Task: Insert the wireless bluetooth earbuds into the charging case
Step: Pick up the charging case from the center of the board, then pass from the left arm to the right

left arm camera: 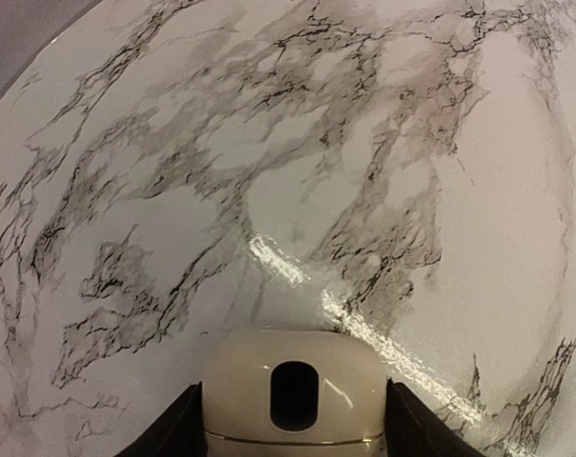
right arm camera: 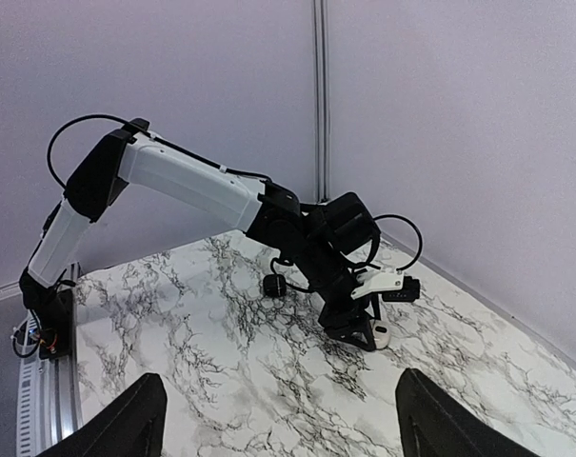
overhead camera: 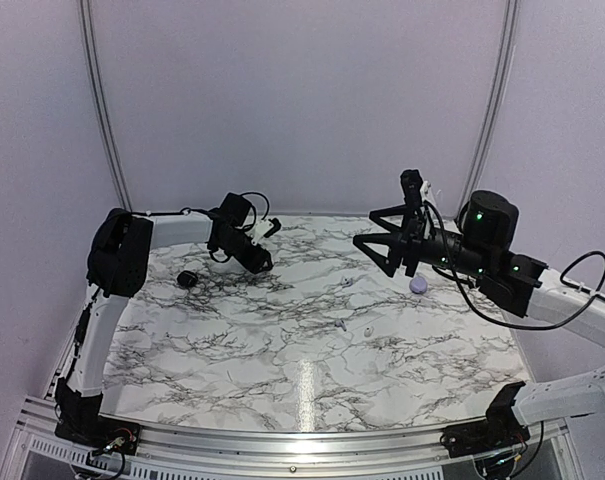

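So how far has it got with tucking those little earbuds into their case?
Nothing looks finished: small white earbuds lie loose on the marble table. In hand: the left fingers clamp a cream case. The right fingers hang open and empty in the air. Left to do: those buds need picking up and seating.

White case [left arm camera: 292, 395]: lower part cut off by the frame edge; its flanks lie hidden behind my left jaws. Right of this case, pale specks [overhead camera: 339, 325] on the worktop [overhead camera: 282, 380] are too small to identify.
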Tool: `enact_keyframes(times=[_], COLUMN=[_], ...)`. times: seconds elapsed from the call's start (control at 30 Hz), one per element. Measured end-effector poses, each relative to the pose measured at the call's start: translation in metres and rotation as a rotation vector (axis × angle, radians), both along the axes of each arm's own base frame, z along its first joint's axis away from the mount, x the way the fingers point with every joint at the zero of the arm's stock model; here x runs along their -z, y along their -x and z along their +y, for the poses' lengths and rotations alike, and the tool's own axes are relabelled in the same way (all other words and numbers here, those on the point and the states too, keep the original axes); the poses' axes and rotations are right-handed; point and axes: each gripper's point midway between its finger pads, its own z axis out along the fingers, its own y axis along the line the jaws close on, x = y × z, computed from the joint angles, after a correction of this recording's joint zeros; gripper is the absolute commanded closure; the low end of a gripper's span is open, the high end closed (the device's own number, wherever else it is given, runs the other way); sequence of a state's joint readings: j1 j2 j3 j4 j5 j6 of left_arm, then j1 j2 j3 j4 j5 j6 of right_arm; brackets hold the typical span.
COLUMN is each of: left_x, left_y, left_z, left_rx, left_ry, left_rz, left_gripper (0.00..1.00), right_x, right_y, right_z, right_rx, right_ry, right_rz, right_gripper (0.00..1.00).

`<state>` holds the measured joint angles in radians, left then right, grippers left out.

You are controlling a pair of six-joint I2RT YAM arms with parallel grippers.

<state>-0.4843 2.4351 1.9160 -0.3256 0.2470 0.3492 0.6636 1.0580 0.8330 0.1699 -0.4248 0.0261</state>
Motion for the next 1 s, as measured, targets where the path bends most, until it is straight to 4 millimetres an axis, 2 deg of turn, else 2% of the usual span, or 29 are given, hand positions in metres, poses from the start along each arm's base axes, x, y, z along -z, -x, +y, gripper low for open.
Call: enact_keyframes(times=[0.2,0.37,0.5,0.63,0.8,1.0], left_x=[0.001,0.0,-0.003,-0.019,-0.061,-0.107], left_y=[0.003,0.025,0.065,0.113,0.178,0.243], left_z=[0.0,0.002,0.006,-0.005,-0.021,-0.052], left_rx=[0.028,0.078,0.131,0.204,0.323,0.48], left_ry=[-0.008,0.009,0.015,0.036,0.095,0.131], left_rz=[-0.008,-0.007,0.028,0.01,-0.1,-0.281], left_gripper=[0.52,0.53,0.58,0.6,0.62,0.64], right_x=[0.0,0.01,0.023,0.041,0.078,0.112], right_y=[0.001,-0.001,-0.009,-0.022,-0.036,-0.025], right_z=[-0.001,0.0,0.002,-0.003,-0.016,-0.001], right_rx=[0.001,0.001,0.005,0.017,0.031,-0.099], right_ry=[0.002,0.015,0.029,0.035,0.05,0.052], right_rz=[0.002,0.022,0.064,0.141,0.275,0.455], right_gripper=[0.17,0.17,0.17,0.17,0.2,0.26])
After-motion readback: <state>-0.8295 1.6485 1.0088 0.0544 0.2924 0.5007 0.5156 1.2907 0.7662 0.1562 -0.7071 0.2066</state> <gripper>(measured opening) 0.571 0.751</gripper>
